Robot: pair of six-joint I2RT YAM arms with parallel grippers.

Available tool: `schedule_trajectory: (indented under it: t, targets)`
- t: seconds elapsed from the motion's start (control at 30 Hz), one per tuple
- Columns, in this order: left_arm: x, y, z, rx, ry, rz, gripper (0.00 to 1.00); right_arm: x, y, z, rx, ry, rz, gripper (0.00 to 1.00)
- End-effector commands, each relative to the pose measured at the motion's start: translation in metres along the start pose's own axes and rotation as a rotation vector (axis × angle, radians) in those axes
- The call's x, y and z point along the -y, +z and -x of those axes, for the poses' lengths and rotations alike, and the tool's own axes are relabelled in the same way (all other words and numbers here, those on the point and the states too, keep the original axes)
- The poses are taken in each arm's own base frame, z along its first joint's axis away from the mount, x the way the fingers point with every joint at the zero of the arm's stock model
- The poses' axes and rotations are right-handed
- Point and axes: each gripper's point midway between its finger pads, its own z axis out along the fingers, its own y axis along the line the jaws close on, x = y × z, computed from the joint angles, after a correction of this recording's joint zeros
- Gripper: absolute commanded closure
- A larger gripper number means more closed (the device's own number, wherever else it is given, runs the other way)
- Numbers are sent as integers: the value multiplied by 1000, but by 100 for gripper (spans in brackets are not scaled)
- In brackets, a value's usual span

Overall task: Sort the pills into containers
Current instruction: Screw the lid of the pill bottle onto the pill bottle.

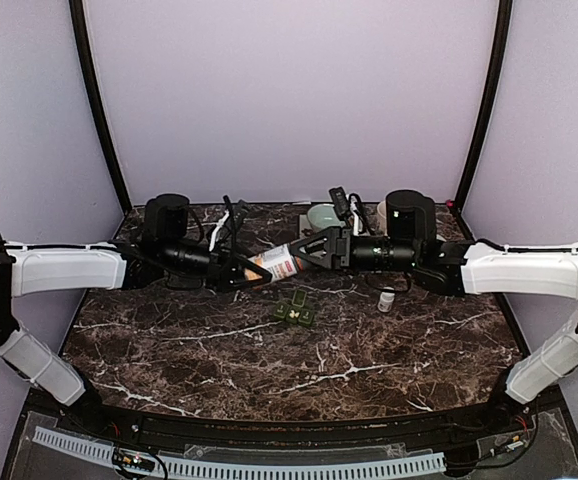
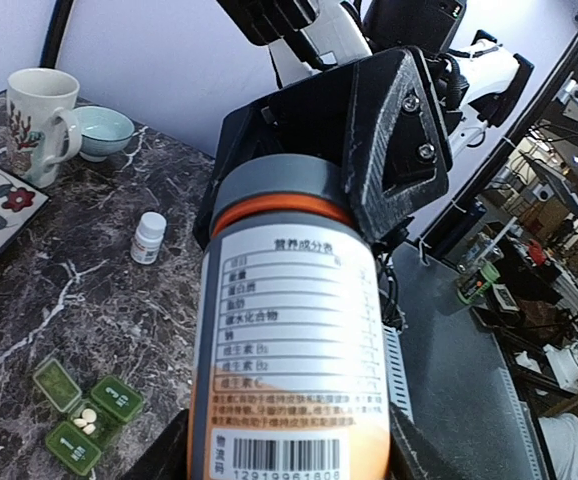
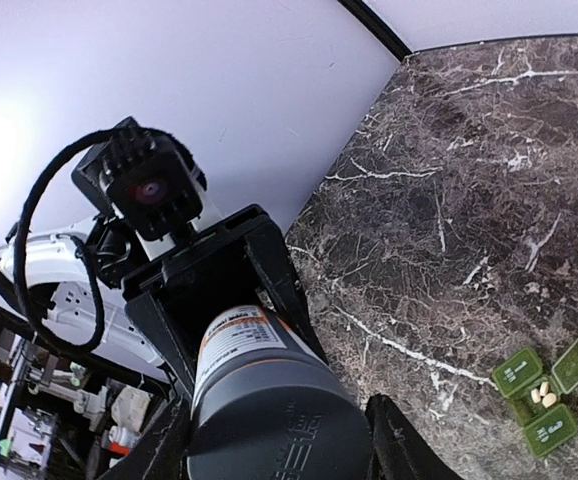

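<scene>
I have the orange bottle (image 1: 277,263) held level in the air between my two arms, above the desk (image 1: 219,370). My left gripper (image 1: 252,271) is clamped on its labelled body and my right gripper (image 1: 307,254) is closed around the grey cap (image 3: 279,420). I judge the step in hand to be unscrewing that cap so more pills can come out. The next move calls for a firm left hold while the right wrist twists, then for keeping the mouth up so nothing spills. The dark green pill box (image 2: 117,397) sits on the desk just below and in front of the bottle, one lid open, with a few pale pills (image 2: 87,420) in one compartment. To the right of it stands a small white-capped bottle (image 2: 149,238), and farther back a pale green bowl (image 2: 104,130) and a flowered mug (image 2: 41,120), all well apart from the box. Nothing blocks the path down to it.
</scene>
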Motion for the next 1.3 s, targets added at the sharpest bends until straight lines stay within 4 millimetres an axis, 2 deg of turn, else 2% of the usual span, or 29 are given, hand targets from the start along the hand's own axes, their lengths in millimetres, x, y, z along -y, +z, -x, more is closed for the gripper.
schedule_trajectory:
  t: [0.0,0.4,0.6,0.67,0.8,0.83,0.87,1.03,1.27]
  targets:
    - [51,21,35,89,288,-17,100,-48,23,-8,-59,120,177,100]
    - [30,-6,53,199,552,402,100,-44,32,-17,-181,278,124,100]
    - [16,-8,53,176,698,634,100,-34,37,-23,-217,304,67,100]
    - [12,-4,52,159,751,701,100,-39,38,-15,-207,293,64,100]
    - [5,0,52,139,860,845,100,-38,38,-14,-211,298,49,100]
    - [5,-1,55,151,889,885,100,-39,38,-14,-212,296,48,100]
    - [4,-1,56,154,918,925,100,-30,43,-19,-228,309,28,100]
    - [1,-10,66,185,1035,1120,100,-27,46,-21,-243,316,9,100]
    - [-1,-20,69,228,1041,1203,100,-26,45,-14,-224,287,-24,100]
